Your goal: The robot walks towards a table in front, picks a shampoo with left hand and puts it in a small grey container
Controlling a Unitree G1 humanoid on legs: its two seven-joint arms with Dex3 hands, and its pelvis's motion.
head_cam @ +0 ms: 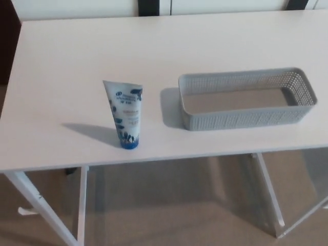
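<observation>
Neither robot hand shows, so I cannot tell its grip; shampoo tube (126, 115) stands near grey container (246, 119).

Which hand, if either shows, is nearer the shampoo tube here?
Cannot tell: the left hand and the right hand are both out of view. The shampoo tube stands upright on the table, on the robot's left of the grey container.

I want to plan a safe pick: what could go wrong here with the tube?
The tube stands upright on its narrow cap, near the table's front edge, so a clumsy touch may topple it off. The grey basket sits beside it on its right; a wide swing could knock it.
</observation>
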